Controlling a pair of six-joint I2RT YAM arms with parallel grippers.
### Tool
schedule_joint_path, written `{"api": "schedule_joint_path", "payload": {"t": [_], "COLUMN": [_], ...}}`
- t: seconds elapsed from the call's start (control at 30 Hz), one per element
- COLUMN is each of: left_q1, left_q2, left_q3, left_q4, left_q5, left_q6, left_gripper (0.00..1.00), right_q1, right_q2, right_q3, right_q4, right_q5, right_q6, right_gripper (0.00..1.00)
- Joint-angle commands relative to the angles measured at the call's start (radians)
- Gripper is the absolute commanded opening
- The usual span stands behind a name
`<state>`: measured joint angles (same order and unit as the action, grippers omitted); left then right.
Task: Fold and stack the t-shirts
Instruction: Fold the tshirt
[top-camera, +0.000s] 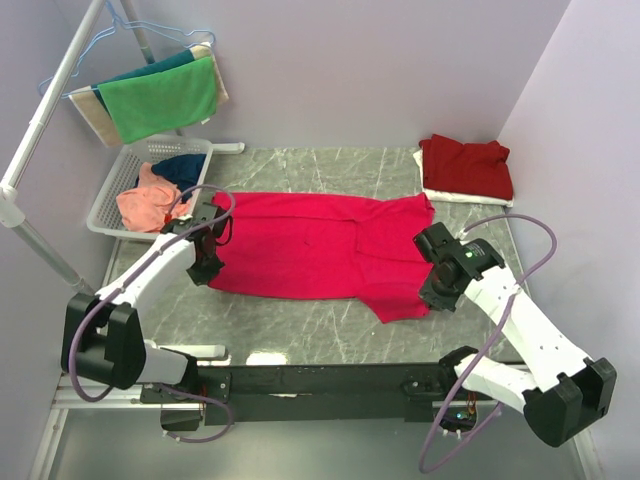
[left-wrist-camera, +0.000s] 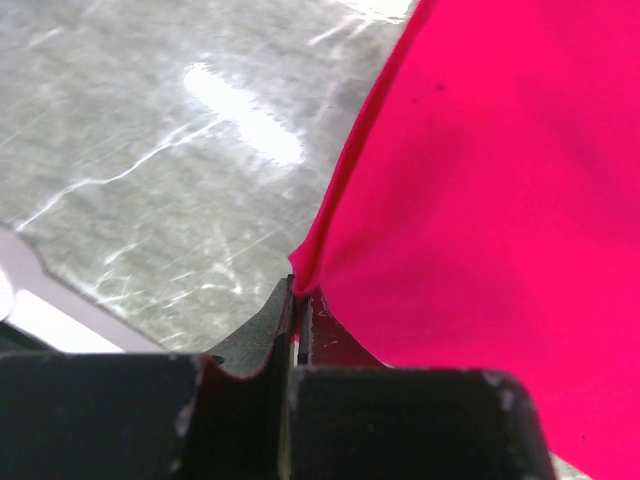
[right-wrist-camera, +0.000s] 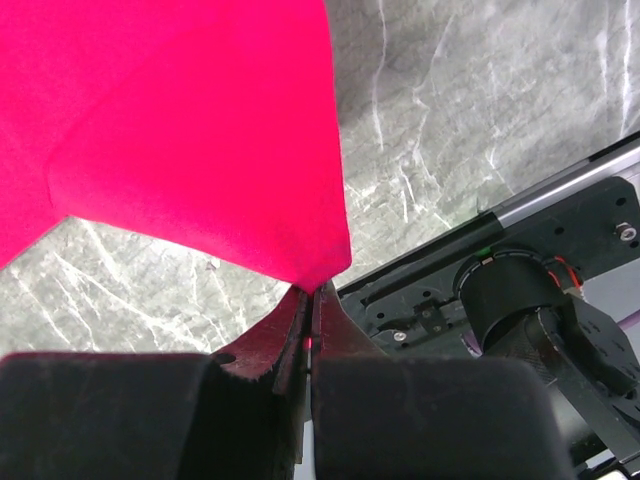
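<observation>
Looking down from the top camera, the pinkish-red t-shirt (top-camera: 320, 245) lies spread sideways across the middle of the grey marbled table (top-camera: 300, 340). The left gripper (top-camera: 207, 268) sits at its 9 o'clock edge and the right gripper (top-camera: 432, 296) at its 4 o'clock corner. Out at 1 o'clock, a maroon t-shirt (top-camera: 466, 165) lies folded in the far corner. At 10 o'clock a white basket (top-camera: 112, 200) holds a salmon-orange t-shirt (top-camera: 145, 205) and a navy t-shirt (top-camera: 185, 168), with a green towel (top-camera: 160, 100) hanging above at 11. In the left wrist cam, the left gripper (left-wrist-camera: 300, 300) has its jaws squeezed together, pinching the shirt's (left-wrist-camera: 480, 200) hem. The cloth runs up toward 1 o'clock, with bare table (left-wrist-camera: 150, 150) off at 10. In the right wrist cam it's the same deal: the right gripper (right-wrist-camera: 312, 295) is clamped tight on a corner of the shirt (right-wrist-camera: 180, 130). The fabric fans out toward 11 o'clock and the table (right-wrist-camera: 480, 120) shows at 2.
</observation>
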<state>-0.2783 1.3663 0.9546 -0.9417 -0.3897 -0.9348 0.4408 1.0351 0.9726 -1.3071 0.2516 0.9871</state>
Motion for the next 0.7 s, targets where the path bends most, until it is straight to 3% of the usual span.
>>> {"api": "schedule_joint_path", "payload": {"t": [0.0, 0.33, 0.67], "left_q1": [0.001, 0.001, 0.024], "left_q2": [-0.062, -0.061, 0.030], "left_q3": [0.033, 0.035, 0.085], "left_q4": [-0.094, -0.100, -0.022], "left_q5": [-0.087, -0.072, -0.049], "left_q6": [-0.065, -0.075, -0.032], "left_gripper": [0.01, 0.01, 0.01], "right_q1": [-0.004, -0.004, -0.079], "right_q2": [0.009, 0.043, 0.152], "right_q3": [-0.017, -0.009, 0.150], "right_q4": [0.005, 0.025, 0.069], "right_q5": [-0.014, -0.032, 0.047], "right_q6": [0.007, -0.018, -0.105], "right_gripper": [0.00, 0.00, 0.00]}}
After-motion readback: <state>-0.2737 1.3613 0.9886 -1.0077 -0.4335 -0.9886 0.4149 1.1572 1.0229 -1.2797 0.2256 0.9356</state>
